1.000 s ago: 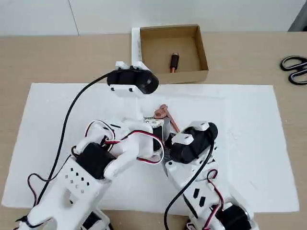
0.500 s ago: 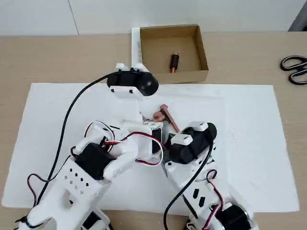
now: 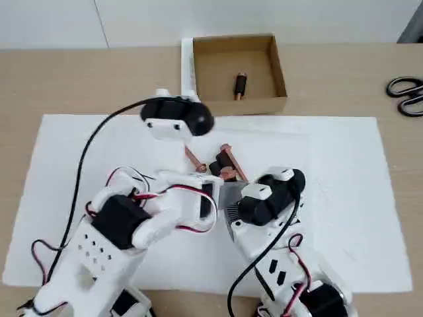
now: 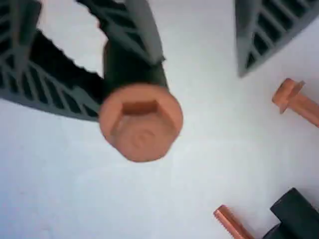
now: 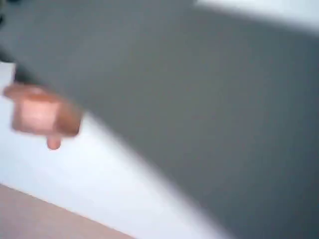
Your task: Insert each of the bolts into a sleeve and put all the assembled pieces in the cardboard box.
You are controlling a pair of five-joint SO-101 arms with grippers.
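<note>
- Copper bolt (image 4: pixel 141 122) is seated in the black sleeve (image 4: pixel 132 67), head toward the left wrist camera. The long axis is near upright and tilted.
- Right tool (image 3: pixel 229 179), centre of the high view, reads as clamped on the sleeve. That is a judgement, since its own view is too blurred to confirm.
- Left tool (image 4: pixel 202 67) is wide and holds nothing. One finger overlaps the sleeve; contact is unclear.
- Key relation: the cardboard box (image 3: pixel 280 69) lies toward the top of the frame from the held piece, slightly right. The right arm is the likely carrier. One finished piece (image 3: pixel 240 86) is already inside.
- A loose bolt (image 3: pixel 195 160) and a second loose bolt (image 3: pixel 227 152) lie on the white sheet (image 3: pixel 344 198), either side of the held piece, not yet sleeved.
- Change: the left arm has pulled back toward the lower left since a second ago, uncovering the first loose bolt. The bolt head has shifted down-right with the right arm.
</note>
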